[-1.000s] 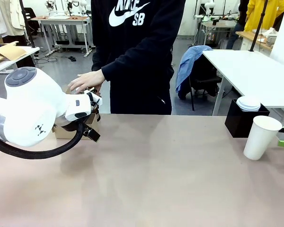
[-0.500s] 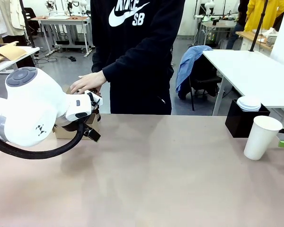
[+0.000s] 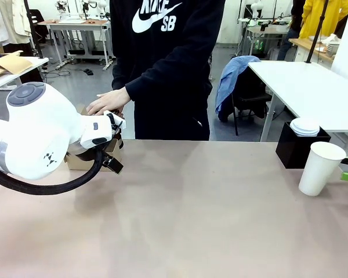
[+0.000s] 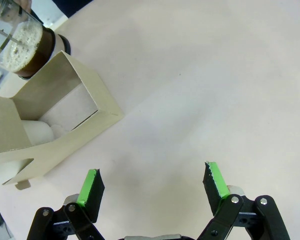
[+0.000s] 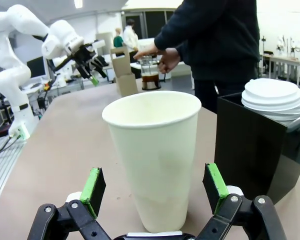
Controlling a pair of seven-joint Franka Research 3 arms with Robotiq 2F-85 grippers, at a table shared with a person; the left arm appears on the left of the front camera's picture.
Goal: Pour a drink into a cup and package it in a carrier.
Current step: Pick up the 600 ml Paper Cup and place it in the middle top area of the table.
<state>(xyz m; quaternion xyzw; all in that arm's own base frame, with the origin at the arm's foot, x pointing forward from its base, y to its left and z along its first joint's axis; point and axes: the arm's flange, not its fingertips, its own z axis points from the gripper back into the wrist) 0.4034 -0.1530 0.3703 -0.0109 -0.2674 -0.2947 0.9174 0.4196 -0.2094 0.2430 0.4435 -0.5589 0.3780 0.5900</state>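
Almost nothing moves: left tool stays released near the carrier, right tool released around the paper cup; pouring not yet begun

Beige table — cup, black box, carrier, jug

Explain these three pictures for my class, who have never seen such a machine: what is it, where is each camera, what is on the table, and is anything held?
Two white robot arms share a table with a person. The front view looks across at the person; each wrist view looks out from one arm's wrist. The left fingers are open over bare table beside the cardboard carrier. The right fingers stand open either side of the white cup, not gripping it. Lids sit in a black box. The person's hand rests on the jug of dark drink.
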